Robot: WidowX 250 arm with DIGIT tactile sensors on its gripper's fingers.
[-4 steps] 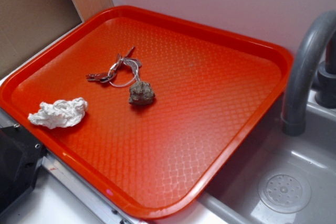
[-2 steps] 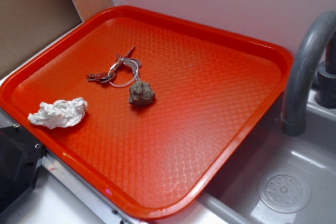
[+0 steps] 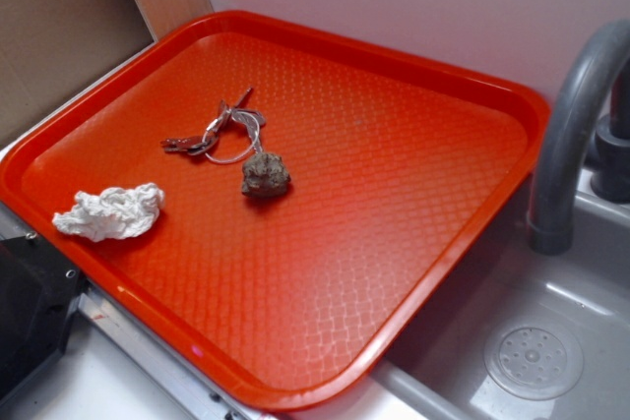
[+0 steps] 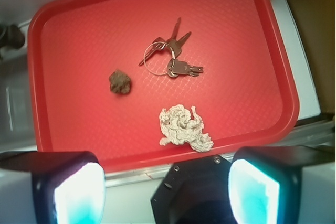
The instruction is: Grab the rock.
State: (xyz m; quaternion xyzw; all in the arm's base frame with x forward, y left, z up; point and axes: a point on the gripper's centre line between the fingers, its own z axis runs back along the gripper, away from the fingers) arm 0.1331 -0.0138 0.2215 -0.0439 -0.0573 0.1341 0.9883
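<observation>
While our gripper (image 4: 167,192) hangs high above the near edge of the red tray (image 4: 283,66), jaws spread wide and empty, we are only approaching. The rock (image 3: 265,174) sits mid-tray, just beside the keys (image 3: 219,130); next we must descend over it.

The red tray (image 3: 413,76) carries three separate items: the rock (image 3: 265,175), a key ring (image 3: 219,132) just beside it, and a tissue wad (image 3: 110,211).
</observation>
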